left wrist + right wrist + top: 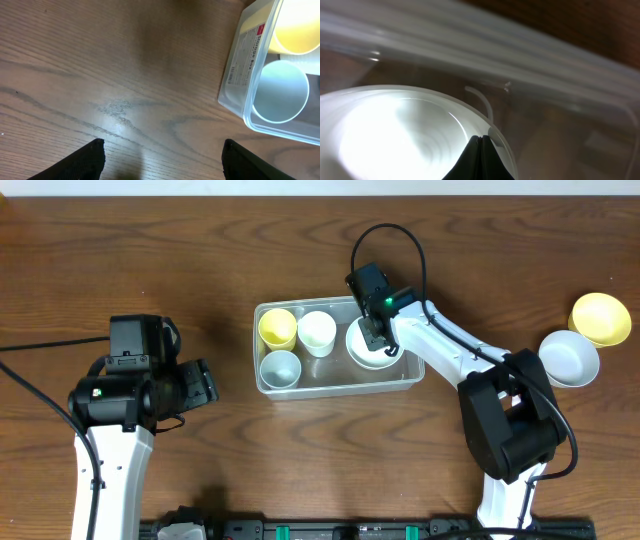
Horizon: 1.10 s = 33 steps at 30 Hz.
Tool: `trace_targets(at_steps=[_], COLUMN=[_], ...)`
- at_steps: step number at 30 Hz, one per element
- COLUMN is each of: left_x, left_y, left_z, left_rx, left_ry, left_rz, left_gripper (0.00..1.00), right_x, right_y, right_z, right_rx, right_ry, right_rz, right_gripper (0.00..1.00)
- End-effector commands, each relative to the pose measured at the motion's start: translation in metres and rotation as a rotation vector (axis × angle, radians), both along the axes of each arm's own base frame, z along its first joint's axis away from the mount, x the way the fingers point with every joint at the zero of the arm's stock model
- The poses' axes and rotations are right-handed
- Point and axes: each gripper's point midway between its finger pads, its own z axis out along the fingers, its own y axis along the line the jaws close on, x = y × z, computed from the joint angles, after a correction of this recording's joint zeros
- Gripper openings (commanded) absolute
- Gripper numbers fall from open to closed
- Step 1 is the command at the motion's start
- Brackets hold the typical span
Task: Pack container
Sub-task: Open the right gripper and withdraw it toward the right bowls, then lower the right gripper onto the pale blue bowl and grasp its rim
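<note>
The clear container (409, 379) lies mid-table. It holds a yellow cup (278, 327), a white cup (317, 332), a pale-blue cup (281, 367) and a white bowl (366, 354). My right gripper (377, 336) reaches into the container's right half. In the right wrist view its fingers (481, 138) are pressed together at the rim of the white bowl (395, 130), with the container wall (520, 60) behind. My left gripper (205, 384) is open and empty over bare wood (162, 150), left of the container (235, 75).
A white bowl (569, 358) and a yellow bowl (601, 318) sit on the table at the far right. The right arm's black cable (380, 235) loops above the container. The table's front edge runs along the bottom.
</note>
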Motion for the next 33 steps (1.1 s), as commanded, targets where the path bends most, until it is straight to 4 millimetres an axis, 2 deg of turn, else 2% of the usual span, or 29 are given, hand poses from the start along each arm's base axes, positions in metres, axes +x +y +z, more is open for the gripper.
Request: trace_targets(at_steps=[1,7,10,13,15,16,17,18,20,22,24,26,30,33], left_x=[0.000,0.000,0.000,0.000,0.000,0.000,-0.001,-0.001,-0.001,-0.001,-0.001,-0.001,-0.001,-0.001], left_y=[0.003,0.003,0.003,0.003,0.003,0.003,0.003,0.003,0.003,0.003,0.003,0.003,0.003,0.003], left_z=[0.004,0.004,0.004,0.004,0.004,0.004,0.004,0.004,0.004,0.004,0.004,0.004,0.004,0.004], left_rx=[0.011,0.011,0.011,0.011,0.011,0.011,0.011,0.011,0.011,0.011,0.011,0.011,0.011,0.011], left_ry=[-0.012,-0.012,-0.012,-0.012,-0.012,-0.011,-0.009,-0.008,-0.007,-0.007,-0.008,-0.009,-0.009,-0.009], left_rz=[0.009,0.009,0.009,0.009,0.009,0.009,0.009,0.009,0.009,0.009,0.009,0.009,0.009,0.009], left_gripper=[0.75,0.75,0.75,0.75,0.75,0.75,0.75,0.75,0.75,0.75,0.75,0.75,0.75,0.75], right_x=[0.006,0.002,-0.007,-0.010,-0.010,-0.010,-0.011,-0.011,-0.014,-0.022,-0.031,-0.044,-0.063,-0.069], right_y=[-0.006,-0.005,0.007,0.018,0.017,0.013,0.005,-0.007,-0.045,-0.089,-0.137,-0.185,-0.258,-0.293], right_z=[0.007,0.016,0.030,0.065,0.102,0.123,0.144,0.161,0.194,0.212,0.218,0.214,0.191,0.164], right_rx=[-0.008,0.008,0.076,0.166,0.213,0.236,0.258,0.273,0.298,0.311,0.305,0.292,0.272,0.257], right_ry=[-0.040,-0.037,-0.018,-0.066,-0.139,-0.184,-0.228,-0.268,-0.339,-0.376,-0.387,-0.368,-0.296,-0.215], right_rz=[-0.042,-0.037,-0.009,0.015,0.017,0.012,-0.012,-0.045,-0.144,-0.272,-0.422,-0.575,-0.793,-0.859], right_gripper=[0.02,0.03,0.06,0.20,0.32,0.41,0.56,0.61,0.65,0.72,0.76,0.78,0.80,0.80])
